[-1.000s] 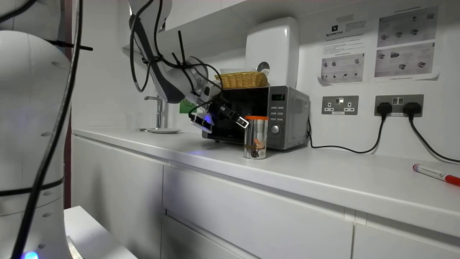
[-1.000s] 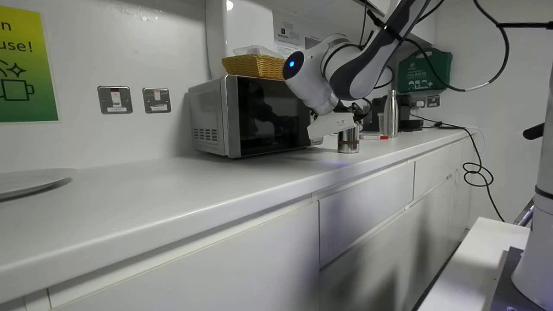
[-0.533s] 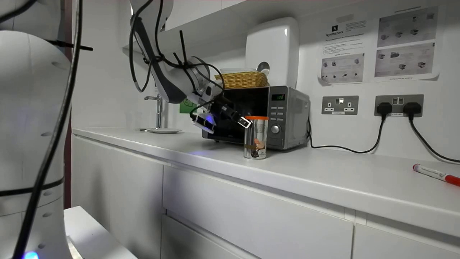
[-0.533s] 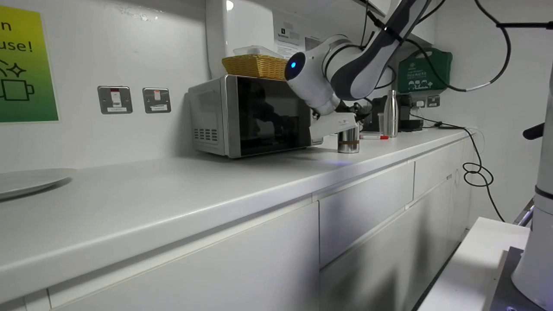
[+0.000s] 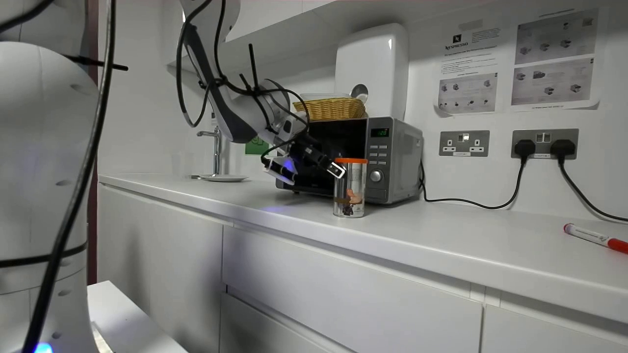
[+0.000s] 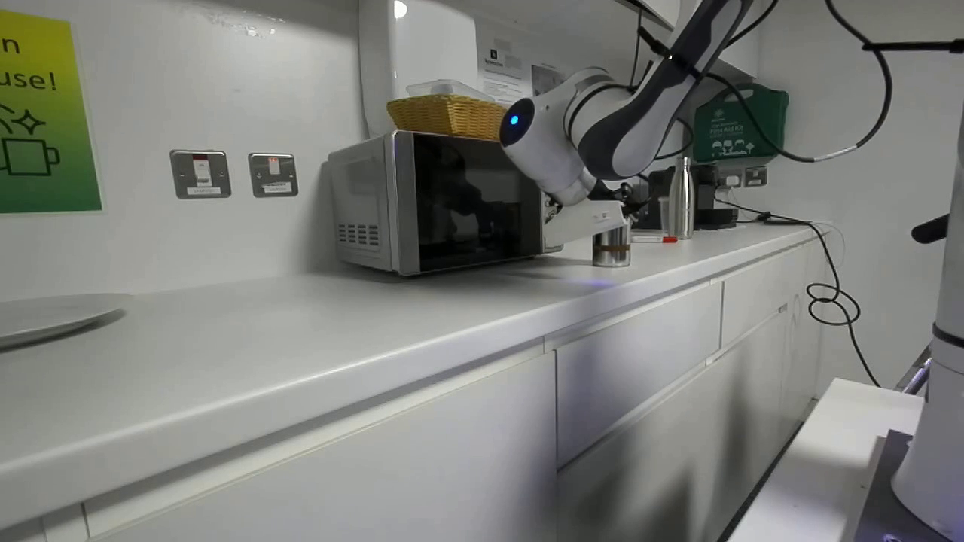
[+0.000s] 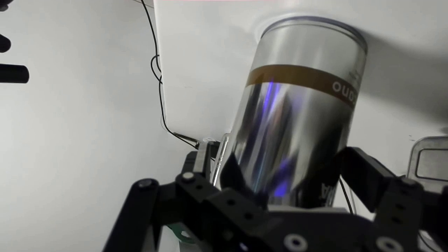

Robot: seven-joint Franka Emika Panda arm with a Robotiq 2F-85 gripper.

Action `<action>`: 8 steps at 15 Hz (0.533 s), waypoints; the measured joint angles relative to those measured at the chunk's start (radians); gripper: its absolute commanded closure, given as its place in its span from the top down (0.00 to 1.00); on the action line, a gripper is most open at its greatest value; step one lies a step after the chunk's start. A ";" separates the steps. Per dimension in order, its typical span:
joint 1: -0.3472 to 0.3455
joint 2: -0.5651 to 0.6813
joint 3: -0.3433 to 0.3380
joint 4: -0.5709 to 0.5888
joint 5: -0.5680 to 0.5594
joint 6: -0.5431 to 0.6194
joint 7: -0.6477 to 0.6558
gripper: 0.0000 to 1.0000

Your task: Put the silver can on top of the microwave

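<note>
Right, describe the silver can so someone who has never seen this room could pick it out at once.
Find the microwave on the white counter. In front of it, near the control panel, is the silver can. Unlike the silver bottle farther along, it wears an orange lid and brown band.

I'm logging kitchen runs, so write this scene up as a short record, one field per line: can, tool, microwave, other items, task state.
Can: silver, orange lid, upright on the counter near the microwave
Tool: jaws apart around the can's upper part; a gap shows on one side in the wrist view
Microwave: door shut, basket on top
Other items: red and white marker, bottle and plate, all on the counter
Task state: can not yet on the microwave
</note>
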 measured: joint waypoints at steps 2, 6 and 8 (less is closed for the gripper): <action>0.000 0.008 -0.005 0.000 0.000 0.000 0.000 1.00; 0.000 0.012 -0.010 0.000 -0.001 0.000 0.000 0.73; 0.000 0.012 -0.010 0.000 -0.001 0.000 0.000 0.62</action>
